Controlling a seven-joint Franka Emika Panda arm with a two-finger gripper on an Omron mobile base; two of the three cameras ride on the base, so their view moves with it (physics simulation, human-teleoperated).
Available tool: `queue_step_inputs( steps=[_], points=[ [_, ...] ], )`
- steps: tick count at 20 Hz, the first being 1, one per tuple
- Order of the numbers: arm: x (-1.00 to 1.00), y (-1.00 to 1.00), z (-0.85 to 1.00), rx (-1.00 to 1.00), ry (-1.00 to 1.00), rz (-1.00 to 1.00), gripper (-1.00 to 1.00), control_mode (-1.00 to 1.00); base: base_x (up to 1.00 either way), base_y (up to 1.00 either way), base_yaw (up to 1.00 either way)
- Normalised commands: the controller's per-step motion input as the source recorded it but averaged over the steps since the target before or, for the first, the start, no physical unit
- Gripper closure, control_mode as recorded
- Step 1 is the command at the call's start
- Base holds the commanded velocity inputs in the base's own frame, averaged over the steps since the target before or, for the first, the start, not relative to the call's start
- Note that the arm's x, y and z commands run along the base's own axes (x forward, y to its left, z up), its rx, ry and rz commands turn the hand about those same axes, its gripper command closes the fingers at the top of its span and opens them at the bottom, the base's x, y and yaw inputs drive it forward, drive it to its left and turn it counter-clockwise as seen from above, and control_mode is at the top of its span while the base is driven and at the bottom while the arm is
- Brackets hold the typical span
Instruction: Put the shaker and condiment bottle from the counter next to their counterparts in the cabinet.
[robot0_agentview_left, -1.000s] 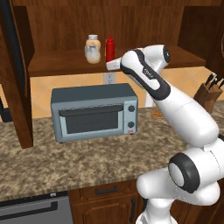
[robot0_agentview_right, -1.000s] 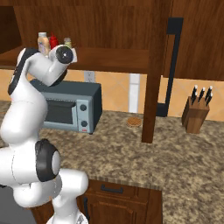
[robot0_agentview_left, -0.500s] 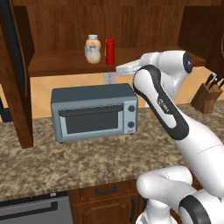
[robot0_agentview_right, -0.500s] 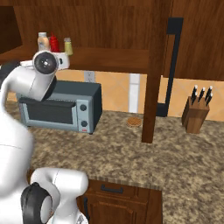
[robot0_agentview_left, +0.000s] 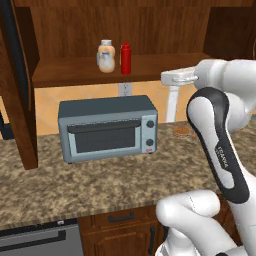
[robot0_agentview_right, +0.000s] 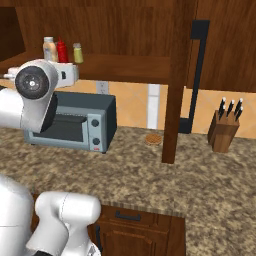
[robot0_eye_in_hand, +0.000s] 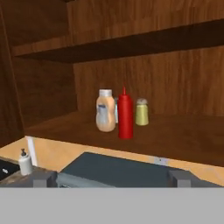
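Observation:
On the cabinet shelf (robot0_agentview_left: 70, 72) stands the red condiment bottle (robot0_eye_in_hand: 125, 114) (robot0_agentview_left: 125, 58) (robot0_agentview_right: 62, 51). Right beside it in the hand view is the small yellow-green shaker (robot0_eye_in_hand: 141, 112) (robot0_agentview_right: 78, 53). The peach-orange bottle with a white cap (robot0_eye_in_hand: 105, 110) (robot0_agentview_left: 106, 50) (robot0_agentview_right: 49, 49) stands on the red bottle's other side, with a greyish clear shaker (robot0_agentview_left: 106, 63) tight against it. My gripper (robot0_eye_in_hand: 113, 178) is open and empty, held back from the shelf above the toaster oven (robot0_eye_in_hand: 118, 169), its fingertips (robot0_eye_in_hand: 43, 177) wide apart. The white hand (robot0_agentview_left: 177, 76) points left toward the shelf.
The grey toaster oven (robot0_agentview_left: 107, 127) (robot0_agentview_right: 70, 122) sits on the granite counter (robot0_agentview_left: 100, 185) under the shelf. A round brown item (robot0_agentview_left: 181, 131) (robot0_agentview_right: 153, 138) lies near the wall. A knife block (robot0_agentview_right: 223, 131) stands at the right, beside an open cabinet door (robot0_agentview_right: 177, 75). A soap dispenser (robot0_eye_in_hand: 25, 162) stands at the left.
The hand has drawn back from the shelf edge, to the right in the left base view, with the arm swinging round. The bottles and shakers on the shelf have not moved.

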Motion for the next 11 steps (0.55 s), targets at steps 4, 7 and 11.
queue_step_inputs(
  steps=[4,7,11],
  points=[
    [-1.0,-0.69,0.74,0.12,0.0,-0.03,-1.0,-1.0,0.0,0.0,0.0],
    [-1.0,-0.7,0.71,0.13,0.0,0.0,-1.0,-1.0,0.0,0.0,0.0],
    [-1.0,-0.68,0.72,0.12,0.0,0.0,-1.0,-1.0,0.0,0.0,0.0]
  ],
)
